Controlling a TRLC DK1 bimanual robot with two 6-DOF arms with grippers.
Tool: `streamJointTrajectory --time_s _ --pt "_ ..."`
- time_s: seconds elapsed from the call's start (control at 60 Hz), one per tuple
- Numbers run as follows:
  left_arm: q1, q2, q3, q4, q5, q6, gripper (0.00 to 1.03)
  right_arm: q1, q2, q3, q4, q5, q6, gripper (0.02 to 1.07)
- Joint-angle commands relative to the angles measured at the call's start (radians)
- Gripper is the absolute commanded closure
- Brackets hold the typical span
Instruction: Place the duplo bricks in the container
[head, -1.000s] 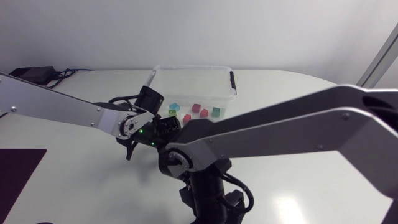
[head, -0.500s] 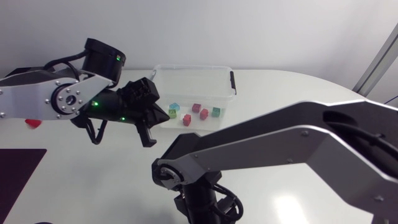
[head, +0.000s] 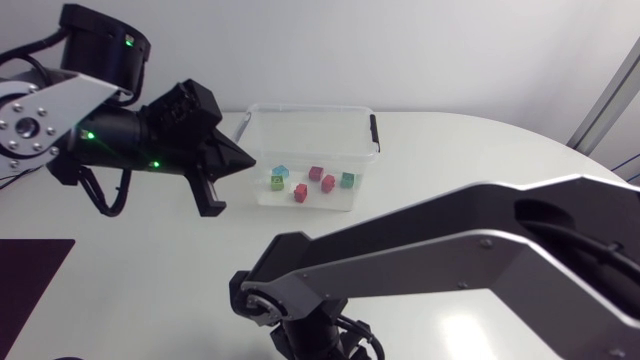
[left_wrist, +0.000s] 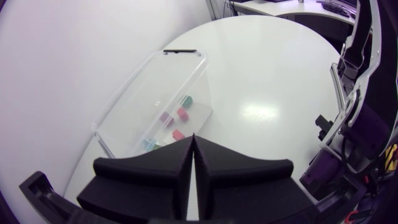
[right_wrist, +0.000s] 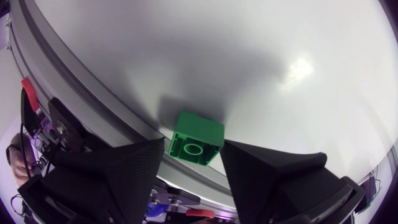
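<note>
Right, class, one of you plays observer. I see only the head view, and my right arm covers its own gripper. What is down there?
Observer: A green brick sits on the table right at the right gripper, outside the container.
Operator: And is the left gripper carrying anything?
Observer: No. Its wrist view shows the left gripper closed tight with nothing in it, pointing toward the container.

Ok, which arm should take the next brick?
Right. The green brick sits on the table between the open fingers of the right hand, ready to grasp. The left hand is shut and empty, raised near the container.
</note>
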Motion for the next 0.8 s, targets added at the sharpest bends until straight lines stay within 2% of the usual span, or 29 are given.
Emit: streamJointTrajectory --time_s 0.0,0.033,0.15,0.333,0.5,0.65,0.717,0.783 --pt "0.003 -0.036 0.043 -0.015 0.009 -0.015 0.98 0.023 -0.014 -0.050 0.001 0.002 0.017 0.76" --pt "0.003 -0.037 0.054 -0.017 0.007 -0.019 0.98 0.023 -0.023 -0.058 0.007 0.012 0.020 0.79" --pt "0.011 -0.037 0.087 -0.021 0.009 -0.029 0.98 0.017 -0.102 -0.069 0.009 0.062 0.043 0.80" --pt "0.019 0.013 0.135 0.045 -0.003 -0.075 0.98 -0.057 -0.240 0.000 -0.048 0.139 0.073 0.80" --pt "0.025 0.130 0.202 0.135 -0.034 -0.122 0.98 -0.156 -0.318 0.129 -0.088 0.186 0.083 0.80" --pt "0.029 0.239 0.248 0.252 -0.122 -0.177 0.98 -0.294 -0.320 0.276 -0.069 0.222 0.083 0.80" --pt "0.048 0.257 0.268 0.252 -0.125 -0.193 0.98 -0.348 -0.304 0.339 -0.054 0.234 0.079 0.80" --pt "0.069 0.259 0.274 0.258 -0.149 -0.210 0.96 -0.396 -0.275 0.398 -0.027 0.292 0.077 0.80"
